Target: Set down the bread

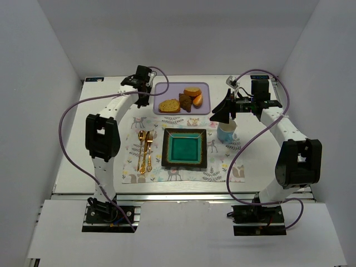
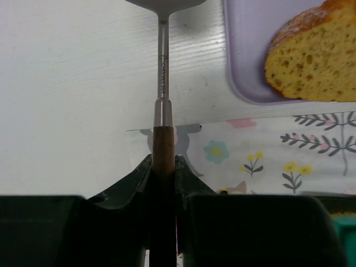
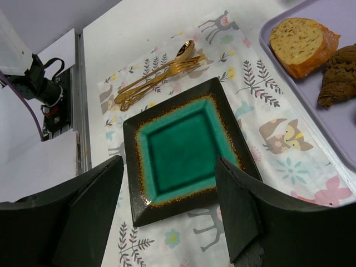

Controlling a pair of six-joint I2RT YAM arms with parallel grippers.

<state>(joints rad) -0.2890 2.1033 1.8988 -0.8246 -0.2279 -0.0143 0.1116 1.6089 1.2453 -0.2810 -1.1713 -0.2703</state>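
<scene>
While the left gripper (image 2: 163, 161) clamps a spatula (image 2: 162, 72) and the right gripper (image 3: 169, 167) gapes empty, the bread (image 1: 169, 105) looks soft and light, best scooped from beneath

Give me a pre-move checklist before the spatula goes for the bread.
1. Spatula grip: ok. The left gripper is shut on the wooden handle of the spatula.
2. Blade under bread: not ok. The blade is beside the tray, clear of the bread.
3. Bread accessible: ok. It lies flat at the tray's left end.
4. Landing spot: ok. The teal plate has nothing on it.
5. Route past the right gripper: cannot tell. It is open and empty, up near the cup.
</scene>
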